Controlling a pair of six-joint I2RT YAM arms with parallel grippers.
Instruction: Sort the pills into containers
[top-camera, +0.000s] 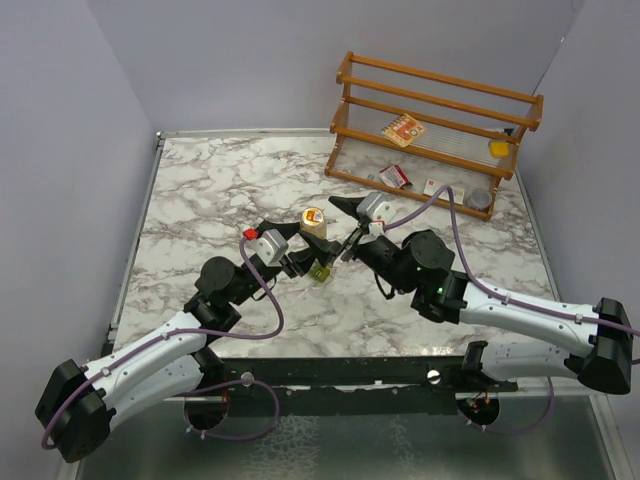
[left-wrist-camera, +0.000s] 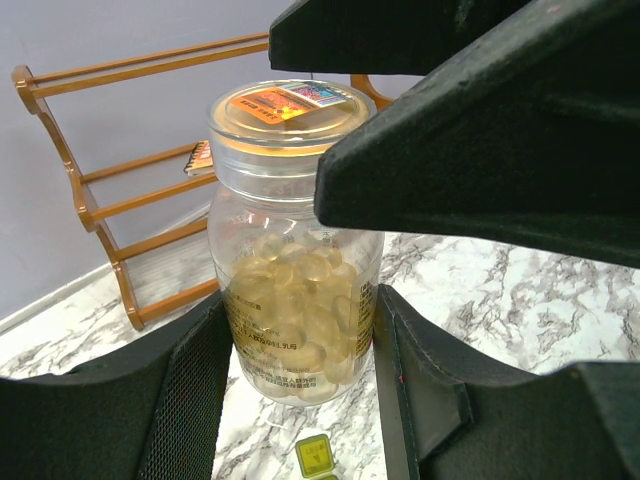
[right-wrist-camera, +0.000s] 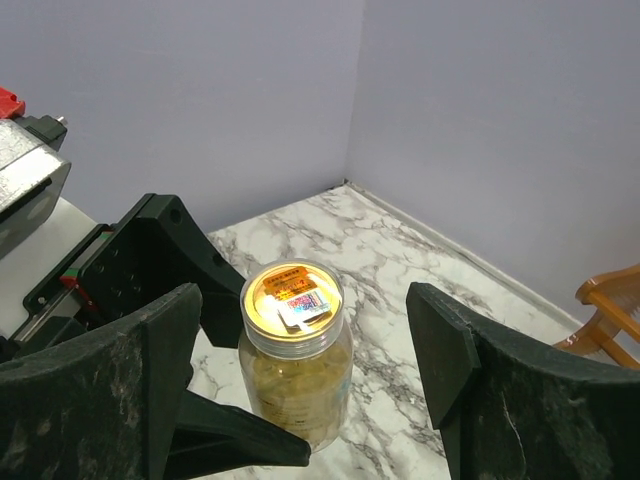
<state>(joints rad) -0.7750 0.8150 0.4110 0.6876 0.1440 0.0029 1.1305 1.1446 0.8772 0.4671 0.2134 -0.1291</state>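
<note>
Looking first at the right gripper (right-wrist-camera: 300, 300), I see its jaws spread wide, one finger on each side of the clear bottle (top-camera: 315, 222) at about the height of the orange lid (left-wrist-camera: 290, 105), with a gap on both sides. The left gripper (left-wrist-camera: 300, 310) sits lower on that bottle, its jaws half closed with a pad against each side of the body. From the wrist view it looks like a firm hold, though I cannot be sure how tight it is. The pills (left-wrist-camera: 300, 270) are pale yellow capsules heaped inside the bottle, filling roughly the lower half. The pill box (top-camera: 320, 272), small and olive-green, lies on the marble table (top-camera: 200, 190) just on the near side of the bottle, beneath the left gripper. Well beyond the bottle, at the far right of the table, stands a wooden rack (top-camera: 440, 110) holding a red-and-white carton (top-camera: 403, 130).
</note>
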